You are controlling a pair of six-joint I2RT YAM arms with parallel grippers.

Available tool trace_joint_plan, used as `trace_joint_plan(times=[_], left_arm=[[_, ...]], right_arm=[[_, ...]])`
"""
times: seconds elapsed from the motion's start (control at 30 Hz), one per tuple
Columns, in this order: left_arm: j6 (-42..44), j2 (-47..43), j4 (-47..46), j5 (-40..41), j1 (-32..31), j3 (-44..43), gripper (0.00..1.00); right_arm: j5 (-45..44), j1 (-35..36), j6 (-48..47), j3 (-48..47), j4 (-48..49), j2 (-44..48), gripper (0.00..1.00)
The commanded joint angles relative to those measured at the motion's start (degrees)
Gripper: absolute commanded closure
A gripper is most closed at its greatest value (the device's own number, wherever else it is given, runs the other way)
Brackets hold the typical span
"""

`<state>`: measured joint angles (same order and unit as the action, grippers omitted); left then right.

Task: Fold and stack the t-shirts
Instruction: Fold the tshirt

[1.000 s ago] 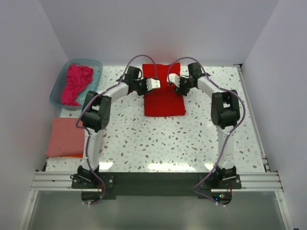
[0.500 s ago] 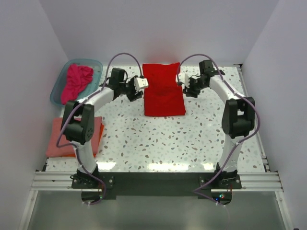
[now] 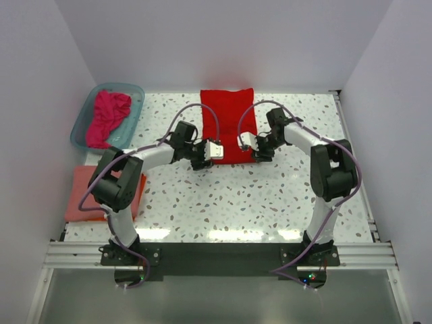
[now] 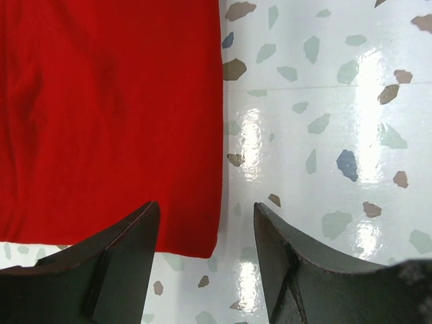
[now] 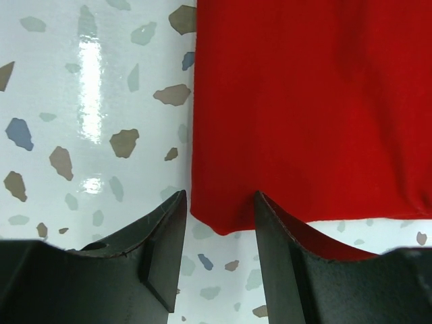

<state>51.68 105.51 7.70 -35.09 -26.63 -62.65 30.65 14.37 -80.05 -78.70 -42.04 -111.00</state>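
Observation:
A bright red t-shirt [image 3: 228,111] lies flat as a long rectangle at the middle back of the table. My left gripper [image 3: 214,154] is open at its near left corner. In the left wrist view that corner [image 4: 202,243] lies between the jaws of the gripper [image 4: 206,209]. My right gripper [image 3: 247,147] is open at the near right corner. In the right wrist view that corner [image 5: 223,223] sits between the jaws of the gripper [image 5: 219,196]. A magenta-pink shirt [image 3: 108,116] lies crumpled in the tub. A folded salmon-pink shirt [image 3: 84,196] lies at the left edge.
The translucent teal tub [image 3: 81,126] stands at the back left. White walls close in the left, back and right sides. The speckled tabletop [image 3: 229,202] runs to the black rail at the near edge. Purple cables loop above both arms.
Both grippers have moved from the far part of the red shirt, out to its sides, then back to its near corners. The shirt lies still.

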Motion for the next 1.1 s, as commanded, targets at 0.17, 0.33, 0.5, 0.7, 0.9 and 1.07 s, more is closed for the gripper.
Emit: trace_joint_plan(times=[0.17, 0.33, 0.5, 0.7, 0.9, 1.07], left_arm=[[5.71, 3.73, -0.52, 1.69, 0.0, -4.22, 0.38], [6.67, 6.63, 2.92, 2.75, -0.09, -7.74, 0.48], [11.33, 5.15, 5.31, 4.33, -0.17, -5.12, 0.78], [8.88, 1.63, 8.11, 0.91, 0.96, -7.3, 1.0], [7.91, -2.06, 11.1, -0.94, 4.13, -11.52, 1.0], [8.17, -4.61, 12.95, -1.73, 6.5, -11.71, 1.0]], right_arm=[[-1.47, 1.01, -5.29, 2.58, 2.75, -0.44, 0.54], [-3.49, 1.1, -7.75, 6.17, 3.89, 0.87, 0.56], [-5.69, 1.89, -6.62, 10.4, 9.42, 2.54, 0.83], [-4.82, 2.86, 4.1, 5.93, 9.44, 4.47, 1.0], [-3.15, 2.86, 13.24, -1.27, 7.5, 8.78, 1.0], [-4.29, 3.64, 18.52, -4.01, 5.92, 10.62, 1.0]])
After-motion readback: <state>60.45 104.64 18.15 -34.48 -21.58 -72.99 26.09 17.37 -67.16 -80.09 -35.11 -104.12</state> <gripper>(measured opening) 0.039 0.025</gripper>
